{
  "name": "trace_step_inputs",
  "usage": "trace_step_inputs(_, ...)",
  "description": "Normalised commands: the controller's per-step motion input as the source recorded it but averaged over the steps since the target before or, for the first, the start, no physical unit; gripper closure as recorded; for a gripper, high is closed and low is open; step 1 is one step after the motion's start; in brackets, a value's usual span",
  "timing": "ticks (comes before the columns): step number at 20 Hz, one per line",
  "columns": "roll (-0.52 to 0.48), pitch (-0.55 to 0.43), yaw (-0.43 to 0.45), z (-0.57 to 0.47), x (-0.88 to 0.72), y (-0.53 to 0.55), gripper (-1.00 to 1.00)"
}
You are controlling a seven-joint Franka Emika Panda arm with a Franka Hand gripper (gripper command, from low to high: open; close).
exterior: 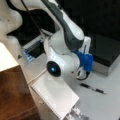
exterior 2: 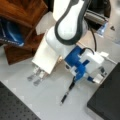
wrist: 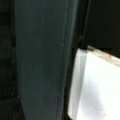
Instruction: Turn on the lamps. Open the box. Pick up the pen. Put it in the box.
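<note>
The slim black pen [exterior: 93, 88] [exterior 2: 68, 93] lies on the pale grey table [exterior: 105, 105] [exterior 2: 50, 95] (beside the closed black-lidded box [exterior: 105, 53] [exterior 2: 107, 100]); the gripper [exterior 2: 98, 75] hangs above, grip state unclear.

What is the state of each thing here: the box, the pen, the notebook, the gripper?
box: black lid shut.
pen: lying flat on the table, not held.
notebook: lying closed beside the wooden cabinet.
gripper: empty, near the box edge, above the pen.
</note>
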Motion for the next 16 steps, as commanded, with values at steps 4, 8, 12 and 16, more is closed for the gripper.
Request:
trace_step_inputs(4,0.002,-0.032,-0.120,-0.02,0.01,0.04,1.00)
trace_step_inputs(8,0.007,-0.023,-0.117,-0.01,-0.02,0.03,1.00)
trace_step_inputs(12,0.007,-0.021,-0.117,-0.01,-0.03,0.03,1.00)
trace_step_inputs(16,-0.007,-0.014,-0.117,0.00,-0.04,0.02,1.00)
